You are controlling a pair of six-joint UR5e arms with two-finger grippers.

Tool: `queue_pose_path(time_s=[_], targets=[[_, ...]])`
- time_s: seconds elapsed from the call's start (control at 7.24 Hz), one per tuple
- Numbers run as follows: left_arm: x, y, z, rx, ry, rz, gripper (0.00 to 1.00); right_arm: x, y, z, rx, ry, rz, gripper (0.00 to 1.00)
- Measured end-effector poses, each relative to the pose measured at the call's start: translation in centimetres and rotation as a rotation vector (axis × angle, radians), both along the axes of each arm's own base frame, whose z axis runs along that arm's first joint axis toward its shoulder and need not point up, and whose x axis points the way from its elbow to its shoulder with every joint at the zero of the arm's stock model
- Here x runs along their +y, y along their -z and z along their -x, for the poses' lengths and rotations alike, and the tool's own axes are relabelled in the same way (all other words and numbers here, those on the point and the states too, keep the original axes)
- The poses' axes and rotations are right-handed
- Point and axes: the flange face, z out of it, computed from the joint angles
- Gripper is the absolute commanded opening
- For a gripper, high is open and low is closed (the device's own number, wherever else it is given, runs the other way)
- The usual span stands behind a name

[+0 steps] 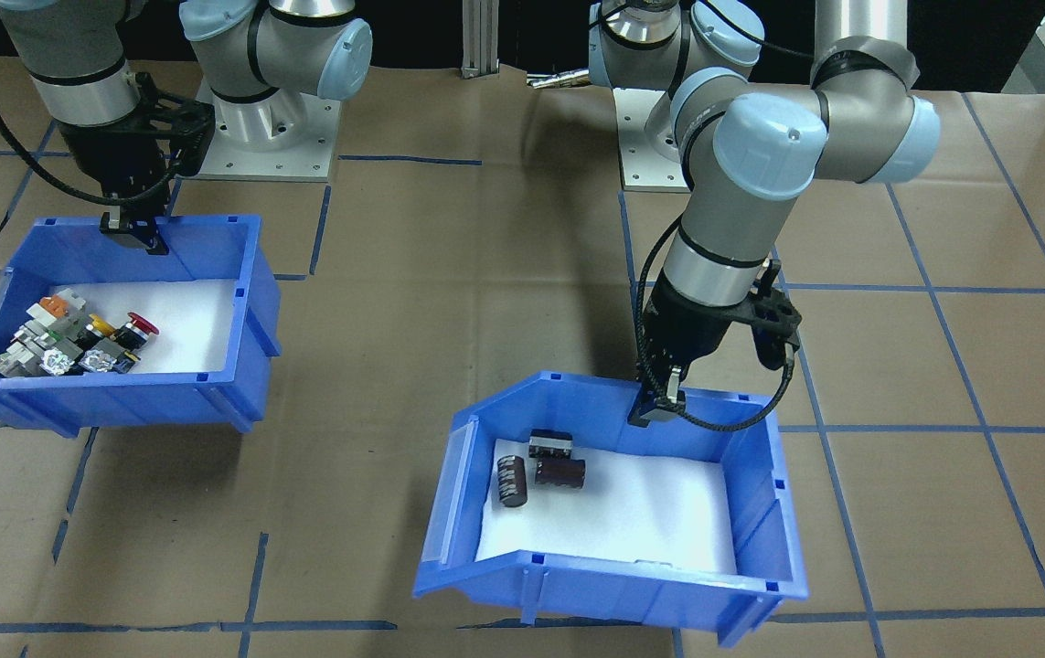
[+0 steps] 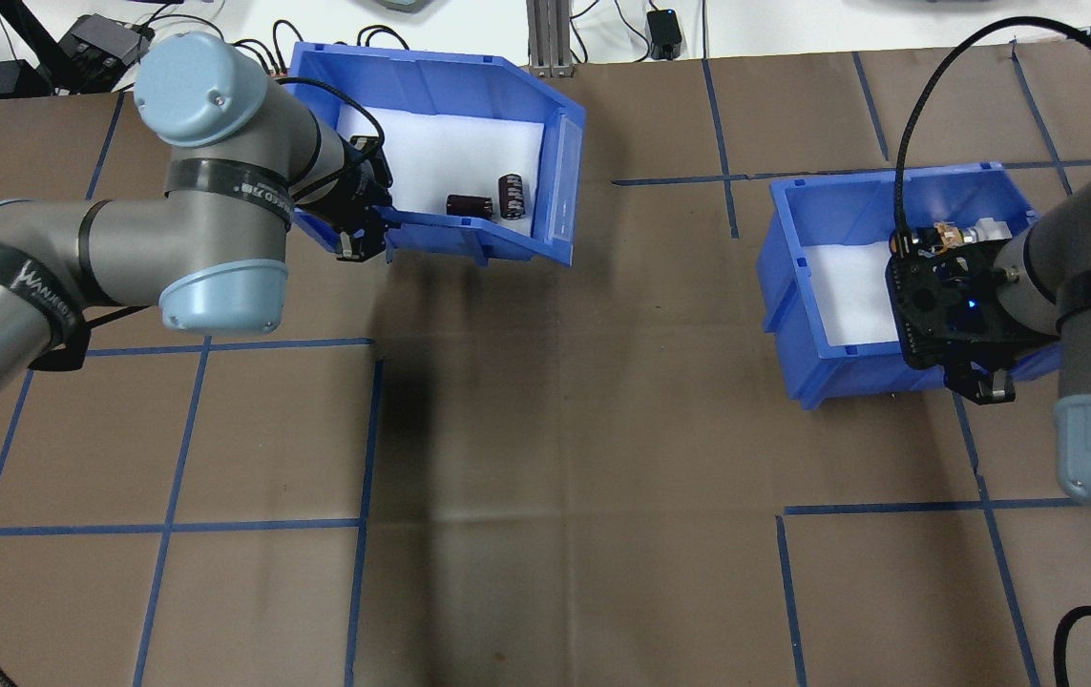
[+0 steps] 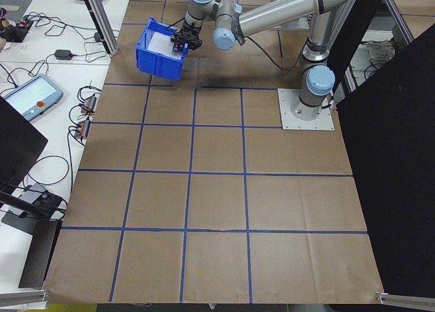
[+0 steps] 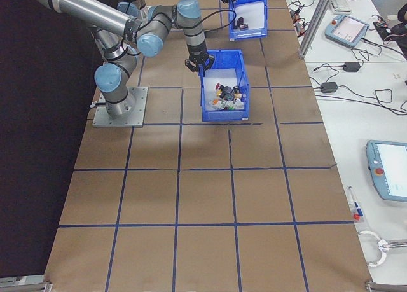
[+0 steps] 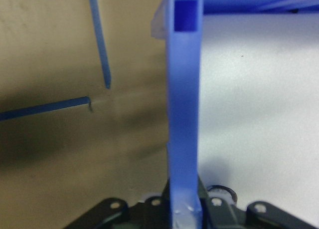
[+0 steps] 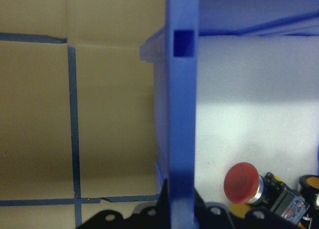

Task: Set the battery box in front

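- Left gripper point(image 1: 659, 408) clamped on the side wall of the battery box point(image 1: 764, 512); the wrist view shows the blue wall running up from between its fingers.
- Battery box is held tilted, apparently lifted off the table point(image 1: 449, 320), near the table's far edge on the robot's left side. Its low, open front points toward the robot's right.
- On its white liner point(image 1: 641, 512), three dark cylinder pieces point(image 1: 540, 468) are bunched in one corner.
- Right gripper point(image 1: 133, 233) is closed on the rear wall of the second blue bin point(image 1: 252, 302), which is held up off the table on the robot's right side.
- That bin holds coloured push-button switches point(image 1: 74, 343), among them a red mushroom button point(image 6: 242, 183).
- Partly legible white lettering, "WANUKED", on the left arm's dark strap point(image 2: 25, 277).
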Motion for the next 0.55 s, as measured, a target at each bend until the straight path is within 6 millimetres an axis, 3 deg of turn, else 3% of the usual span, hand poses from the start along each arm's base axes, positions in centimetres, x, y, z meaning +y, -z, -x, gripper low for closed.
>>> queue_pose_path(time_s=[0.28, 0.55], targets=[[-3.0, 1.7, 5.1, 0.065, -0.04, -0.034, 0.0, 2.0, 0.8, -0.6, -0.002, 0.004, -0.008, 0.0], [-4.3, 4.0, 10.3, 0.094, -0.077, -0.075, 0.0, 4.3, 2.0, -1.4, -0.011, 0.015, -0.015, 0.0]])
